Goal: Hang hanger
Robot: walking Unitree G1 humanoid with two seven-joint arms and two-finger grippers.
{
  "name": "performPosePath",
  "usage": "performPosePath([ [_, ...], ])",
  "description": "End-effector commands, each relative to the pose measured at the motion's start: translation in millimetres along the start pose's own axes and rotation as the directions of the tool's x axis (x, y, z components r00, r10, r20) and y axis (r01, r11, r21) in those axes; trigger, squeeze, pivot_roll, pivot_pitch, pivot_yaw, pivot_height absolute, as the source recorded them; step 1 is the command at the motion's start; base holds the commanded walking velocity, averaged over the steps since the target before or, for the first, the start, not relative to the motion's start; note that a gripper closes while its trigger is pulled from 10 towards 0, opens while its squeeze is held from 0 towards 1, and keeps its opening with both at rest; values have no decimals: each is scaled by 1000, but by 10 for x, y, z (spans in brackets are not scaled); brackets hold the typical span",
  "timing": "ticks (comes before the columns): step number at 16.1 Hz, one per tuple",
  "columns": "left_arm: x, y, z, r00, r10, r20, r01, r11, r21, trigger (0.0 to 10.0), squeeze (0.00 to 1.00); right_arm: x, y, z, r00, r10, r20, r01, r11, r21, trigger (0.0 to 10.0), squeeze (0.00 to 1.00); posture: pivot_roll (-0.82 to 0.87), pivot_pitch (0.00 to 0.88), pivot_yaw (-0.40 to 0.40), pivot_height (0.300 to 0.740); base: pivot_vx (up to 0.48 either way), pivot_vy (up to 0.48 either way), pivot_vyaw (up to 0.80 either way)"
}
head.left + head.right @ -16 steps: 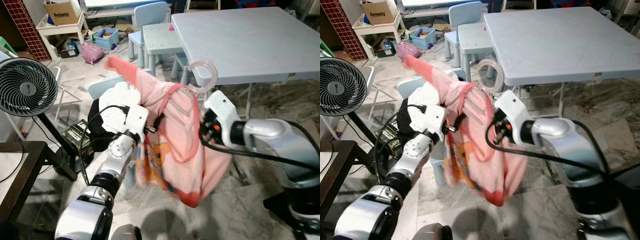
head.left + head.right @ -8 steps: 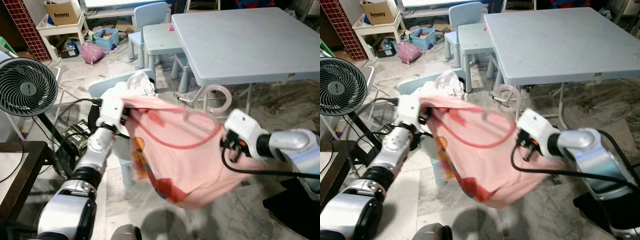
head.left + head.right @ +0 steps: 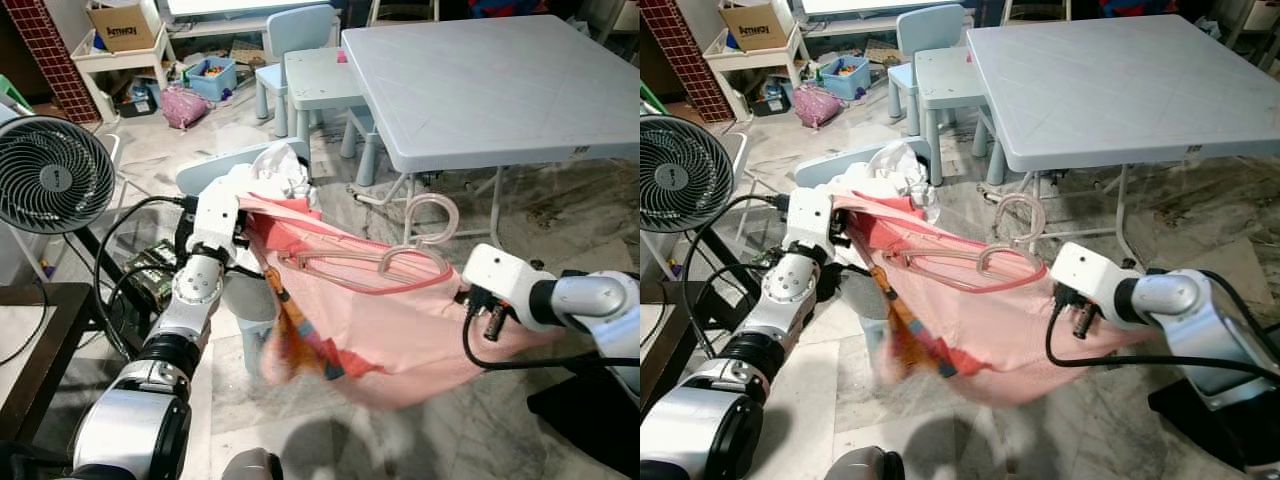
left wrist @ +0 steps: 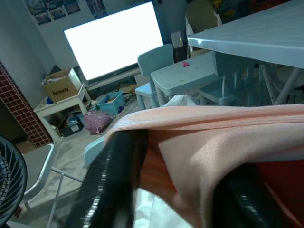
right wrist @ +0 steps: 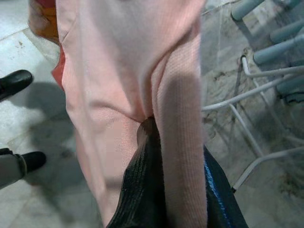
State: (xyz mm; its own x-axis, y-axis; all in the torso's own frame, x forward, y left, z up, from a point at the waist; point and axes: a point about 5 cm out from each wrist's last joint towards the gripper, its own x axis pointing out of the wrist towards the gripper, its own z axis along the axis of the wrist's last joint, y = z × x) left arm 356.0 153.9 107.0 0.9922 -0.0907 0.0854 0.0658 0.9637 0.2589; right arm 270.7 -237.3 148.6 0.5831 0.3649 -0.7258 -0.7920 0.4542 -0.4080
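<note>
From where I stand, the robot holds a pink shirt (image 3: 400, 320) stretched out between its two arms, low over the marble floor (image 3: 560, 215). The left gripper (image 4: 161, 185) is up at the shirt's one shoulder, and its black fingers (image 4: 111, 178) stand apart, with the pink cloth draped over them. The right gripper (image 5: 164, 190) is out at the opposite end, its fingers (image 5: 140, 190) pressed together on a bunched ridge of the same fabric, which hangs away past the fingertips.

Between the two grippers, a clear pink hanger (image 3: 385, 262) sits inside the shirt's red-trimmed neck opening. Its hook (image 3: 432, 215) sticks up above the cloth, nearer the right gripper than the left, and touches nothing. The shirt's body sags below both grippers, with an orange printed patch (image 3: 300, 335) drooping under the left one.

Just behind the left gripper stands a pale blue child's chair (image 3: 215, 170) with white cloth (image 3: 280, 165) heaped on it. Beyond the right gripper is a large grey folding table (image 3: 500, 80), with the hanger's hook just in front of its edge. Off to the left arm's outer side is a black floor fan (image 3: 50, 175), and farther back a small blue table and chair (image 3: 310, 60).
</note>
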Motion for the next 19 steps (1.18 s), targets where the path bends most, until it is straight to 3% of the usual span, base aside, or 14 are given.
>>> performPosePath([
  [1, 0, 162, -15, 998, 63, -13, -63, 998, -14, 0, 0, -124, -148, -96, 998, -51, -28, 51, 999, -8, 10000, 0, -125, 0, 40, 740, 0, 0, 0],
  [3, -4, 135, -38, 998, 54, -29, -54, 998, -27, 0, 0, -332, -268, -125, 999, -11, 31, 13, 999, -38, 10000, 0, -125, 0, 40, 740, 0, 0, 0],
  [5, -4, 134, -43, 998, 51, -33, -52, 998, -27, 0, 0, -417, -326, -170, 1000, -13, 9, 13, 999, -44, 10000, 0, -125, 0, 40, 740, 0, 0, 0],
  [6, -8, 145, -50, 998, 58, -37, -59, 998, -22, 0, 0, -516, -377, -267, 999, -12, -49, 8, 997, -82, 10000, 0, -131, 0, 43, 740, 0, 0, 0],
  [8, -18, 145, -81, 997, 56, -57, -57, 998, -31, 392, 0, -636, -390, -307, 998, 41, -46, -46, 994, -102, 10000, 0, -133, 0, 47, 740, 0, 0, 0],
  [10, -24, 98, -99, 997, 33, -68, -36, 999, -37, 941, 0, -710, -376, -200, 993, 104, 47, -100, 992, -82, 10000, 0, -132, 0, 48, 740, 0, 0, 0],
  [12, -38, 0, -142, 995, -8, -98, 2, 998, -56, 1059, 0, -790, -384, 8, 962, 146, 231, -141, 989, -38, 10000, 0, -129, 0, 49, 740, 0, 0, 0],
  [14, -50, -46, -161, 994, -29, -108, 21, 998, -66, 549, 0, -830, -391, 121, 934, 160, 320, -159, 987, -29, 10000, 0, -128, 0, 50, 740, 0, 0, 0],
  [16, -92, -192, -227, 982, -114, -147, 101, 990, -93, 0, 0, -827, -400, 270, 873, 149, 465, -191, 981, 44, 10000, 0, -127, 0, 50, 740, 0, 0, 0],
  [17, -121, -296, -242, 975, -169, -146, 153, 982, -112, 0, 0, -755, -420, 330, 849, 101, 519, -170, 982, 87, 10000, 0, -127, 0, 50, 740, 0, 0, 0],
  [19, -182, -528, -244, 939, -318, -130, 297, 942, -154, 0, 0, -505, -469, 335, 860, -44, 508, -69, 977, 201, 10000, 0, -116, 0, 42, 740, 0, 0, 0],
])
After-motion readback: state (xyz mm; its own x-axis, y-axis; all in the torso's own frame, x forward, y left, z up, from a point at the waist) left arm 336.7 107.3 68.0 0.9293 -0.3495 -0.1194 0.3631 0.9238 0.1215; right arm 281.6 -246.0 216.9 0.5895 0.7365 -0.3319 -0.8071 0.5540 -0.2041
